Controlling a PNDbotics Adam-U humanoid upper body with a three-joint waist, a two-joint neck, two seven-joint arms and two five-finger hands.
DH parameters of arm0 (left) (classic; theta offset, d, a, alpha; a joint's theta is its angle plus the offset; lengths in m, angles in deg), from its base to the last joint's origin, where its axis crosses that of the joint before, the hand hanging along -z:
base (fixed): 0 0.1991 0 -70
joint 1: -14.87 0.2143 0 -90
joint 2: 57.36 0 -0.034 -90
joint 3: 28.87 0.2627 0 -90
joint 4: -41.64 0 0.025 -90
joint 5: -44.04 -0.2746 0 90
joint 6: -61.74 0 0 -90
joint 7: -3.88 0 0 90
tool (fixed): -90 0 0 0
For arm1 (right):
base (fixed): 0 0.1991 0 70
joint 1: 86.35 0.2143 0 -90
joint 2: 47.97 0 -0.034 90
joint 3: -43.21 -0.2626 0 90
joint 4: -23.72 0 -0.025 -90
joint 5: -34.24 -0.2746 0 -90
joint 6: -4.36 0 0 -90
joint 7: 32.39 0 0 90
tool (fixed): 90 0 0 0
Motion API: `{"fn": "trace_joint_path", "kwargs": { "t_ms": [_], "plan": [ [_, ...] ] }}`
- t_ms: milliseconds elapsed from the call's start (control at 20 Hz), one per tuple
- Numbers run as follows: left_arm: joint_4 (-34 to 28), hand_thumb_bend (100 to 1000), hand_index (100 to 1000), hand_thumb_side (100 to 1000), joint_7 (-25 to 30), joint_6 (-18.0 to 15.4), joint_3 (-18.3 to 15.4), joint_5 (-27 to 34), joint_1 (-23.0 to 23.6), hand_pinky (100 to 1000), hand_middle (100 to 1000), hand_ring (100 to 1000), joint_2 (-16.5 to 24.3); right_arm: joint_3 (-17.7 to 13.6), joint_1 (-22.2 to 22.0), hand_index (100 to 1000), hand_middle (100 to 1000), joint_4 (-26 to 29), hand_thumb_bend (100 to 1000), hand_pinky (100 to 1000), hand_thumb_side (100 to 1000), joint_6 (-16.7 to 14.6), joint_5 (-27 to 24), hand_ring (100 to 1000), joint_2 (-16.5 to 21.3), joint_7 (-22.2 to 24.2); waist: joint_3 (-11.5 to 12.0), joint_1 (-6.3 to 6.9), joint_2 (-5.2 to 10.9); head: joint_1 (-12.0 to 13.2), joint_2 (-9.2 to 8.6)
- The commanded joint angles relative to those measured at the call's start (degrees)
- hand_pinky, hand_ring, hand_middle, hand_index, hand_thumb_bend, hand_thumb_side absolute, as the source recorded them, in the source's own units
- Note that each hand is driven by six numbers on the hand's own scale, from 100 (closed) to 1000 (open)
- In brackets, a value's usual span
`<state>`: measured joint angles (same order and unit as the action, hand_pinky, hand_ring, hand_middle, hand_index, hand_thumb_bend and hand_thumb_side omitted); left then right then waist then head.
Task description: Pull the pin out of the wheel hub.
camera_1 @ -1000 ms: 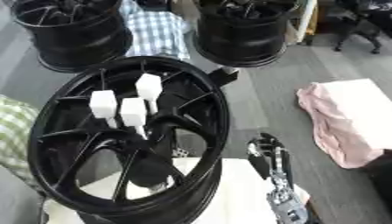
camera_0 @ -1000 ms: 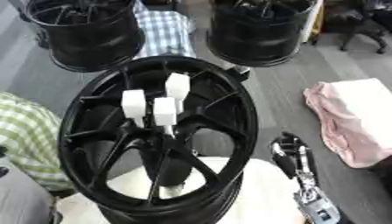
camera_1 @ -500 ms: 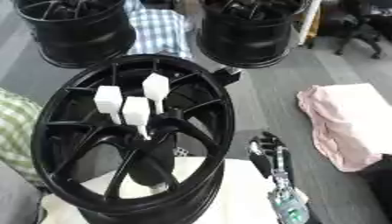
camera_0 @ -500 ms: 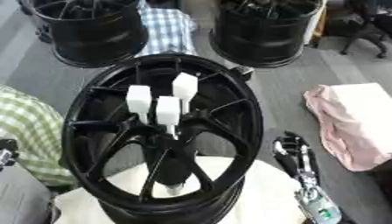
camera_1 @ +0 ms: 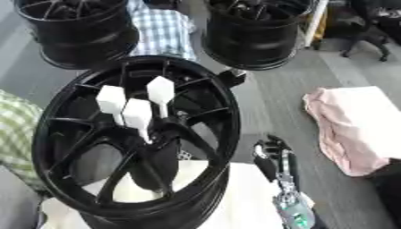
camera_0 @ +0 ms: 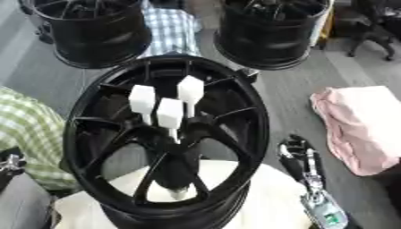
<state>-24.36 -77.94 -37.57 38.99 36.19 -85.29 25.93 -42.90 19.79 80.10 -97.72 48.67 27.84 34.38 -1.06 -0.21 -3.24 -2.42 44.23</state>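
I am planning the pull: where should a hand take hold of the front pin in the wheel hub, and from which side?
Probably on the front pin at its white block head, pinched from above and from the right, where the right hand waits. The head stands clear of the wheel hub on a thin upright stem.

Grey floor (camera_0: 290,96), black wheel hub (camera_0: 164,143) on white stand (camera_0: 258,201), pink cloth (camera_0: 356,125)

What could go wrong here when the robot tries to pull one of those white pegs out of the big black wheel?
Three white block-headed pins stand close together at the hub of the black spoked wheel, so the hand might knock or catch a neighbouring pin. The robot's right hand sits low outside the rim and may bump the rim on its way in. The wheel rests tilted on a white surface, so a pull might shift it.
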Motion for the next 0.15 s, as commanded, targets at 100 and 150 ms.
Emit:
{"fn": "trace_joint_path", "kwargs": {
  "t_ms": [100,150],
  "plan": [
    [0.65,207,757,590,0.25,0.00,0.70,0.12,-0.55,700,635,678,1.12,-0.15,0.81,831,692,0.91,100,742,507,0.07,-0.18,732,0.65,0.03,0.35,0.09,0.30,0.02,-0.12],
    [0.79,209,756,592,0.59,0.01,0.81,0.05,-0.58,699,634,678,1.14,-0.15,0.80,831,692,0.90,100,742,507,0.09,-0.19,732,0.67,0.05,0.41,0.08,0.31,0.04,-0.12]
  ]
}}
